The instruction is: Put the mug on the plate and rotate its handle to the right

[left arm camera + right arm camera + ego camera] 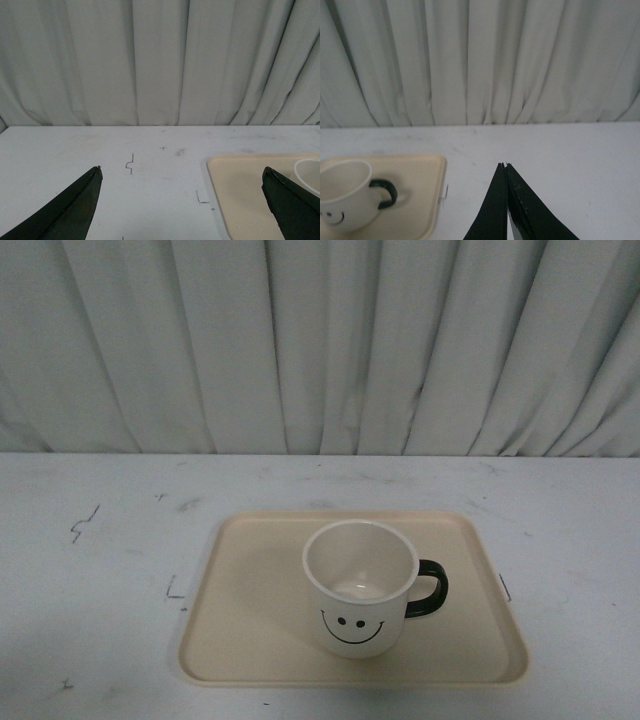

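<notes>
The mug (360,587) stands upright on the plate (250,625), a little right of the plate's middle and toward its near edge, smiley face to the camera. Its handle (428,588) already points to the robot's right, roughly level with the rim's widest part. Nothing touches the mug; it sits flat with bare plate all round it.

The plate lies on the white surface (90,640), square to the robot, with small pen marks on the surface beside its left and right edges. A pale pleated curtain (320,340) closes off the back.

Neither arm shows in the front view. From its wrist view the left claw (182,200) hangs wide open and empty over the surface, to the left of the plate, one finger overlapping the plate's corner in that picture. The right claw (505,200) has its fingers pressed together with nothing between them, over bare surface to the right of the plate and well apart from the handle.

By these pictures both parts of the task look done: mug on plate, handle to the right. What is left, as I judge it, is only to keep clear. Any retreat should lift away from the plate rather than sweep across it, since the handle juts toward the right claw's side and a brush there would spin the mug out of line.
</notes>
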`<action>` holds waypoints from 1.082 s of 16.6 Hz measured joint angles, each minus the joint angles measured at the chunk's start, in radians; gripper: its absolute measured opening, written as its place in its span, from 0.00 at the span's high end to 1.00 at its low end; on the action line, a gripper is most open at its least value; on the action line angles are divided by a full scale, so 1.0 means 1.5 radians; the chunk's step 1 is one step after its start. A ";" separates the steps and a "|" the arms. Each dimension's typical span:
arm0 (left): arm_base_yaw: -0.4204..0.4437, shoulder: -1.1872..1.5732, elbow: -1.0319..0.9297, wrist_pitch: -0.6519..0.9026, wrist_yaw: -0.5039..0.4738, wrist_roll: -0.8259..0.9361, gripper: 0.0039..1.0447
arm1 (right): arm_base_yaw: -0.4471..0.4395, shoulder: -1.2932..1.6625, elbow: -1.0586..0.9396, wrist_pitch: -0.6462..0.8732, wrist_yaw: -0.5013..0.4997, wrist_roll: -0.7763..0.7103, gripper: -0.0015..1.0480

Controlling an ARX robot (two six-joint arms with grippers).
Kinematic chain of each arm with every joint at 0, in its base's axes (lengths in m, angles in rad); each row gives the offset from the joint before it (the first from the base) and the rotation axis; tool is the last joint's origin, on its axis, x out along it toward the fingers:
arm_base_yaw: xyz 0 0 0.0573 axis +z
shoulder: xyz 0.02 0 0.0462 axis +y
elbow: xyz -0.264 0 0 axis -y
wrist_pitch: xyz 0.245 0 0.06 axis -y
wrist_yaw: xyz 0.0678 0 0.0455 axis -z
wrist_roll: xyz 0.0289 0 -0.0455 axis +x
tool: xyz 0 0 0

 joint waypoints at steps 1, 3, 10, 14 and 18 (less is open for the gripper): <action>0.000 0.000 0.000 0.000 0.000 0.000 0.06 | 0.000 0.001 0.000 -0.001 0.000 -0.001 0.98; 0.000 0.000 0.000 0.000 0.000 0.000 0.06 | 0.000 0.000 0.000 0.001 0.000 0.000 0.78; 0.000 0.000 0.000 0.000 0.000 0.000 0.06 | 0.000 0.000 0.000 0.001 0.000 0.000 0.04; 0.000 0.000 0.000 0.000 0.000 0.000 0.06 | 0.000 0.000 0.000 0.001 0.000 0.000 0.06; 0.000 0.000 0.000 0.000 0.000 0.000 0.06 | 0.000 0.000 0.000 0.001 0.000 0.000 0.06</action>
